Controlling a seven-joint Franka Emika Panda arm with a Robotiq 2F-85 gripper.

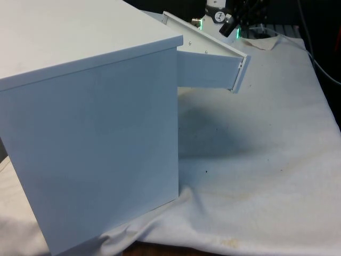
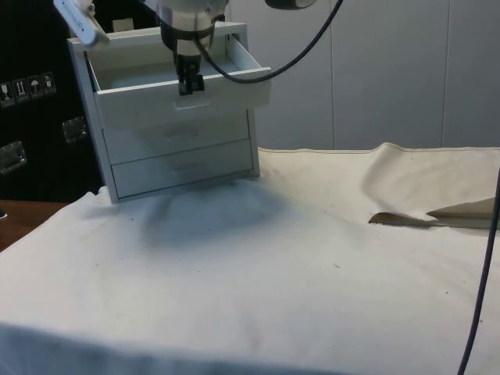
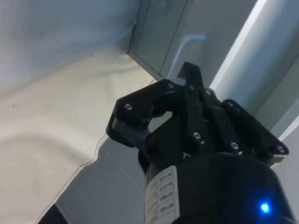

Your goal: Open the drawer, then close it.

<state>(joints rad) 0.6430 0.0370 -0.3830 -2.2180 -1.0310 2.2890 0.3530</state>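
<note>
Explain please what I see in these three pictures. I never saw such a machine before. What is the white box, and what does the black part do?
The machine is a white robot arm ending in a black gripper with two fingers. The white box is a small chest of drawers standing on a table under a white cloth.

The front view looks at the chest's blank side, so you see only the top drawer sticking out towards the front view's right. The side view faces the drawer fronts: the top drawer is pulled open, the two below are shut, and the gripper hangs at the open drawer's front edge, by its handle. The wrist view looks along the gripper itself, with the fingers close together. Whether they pinch the handle cannot be told.
</note>
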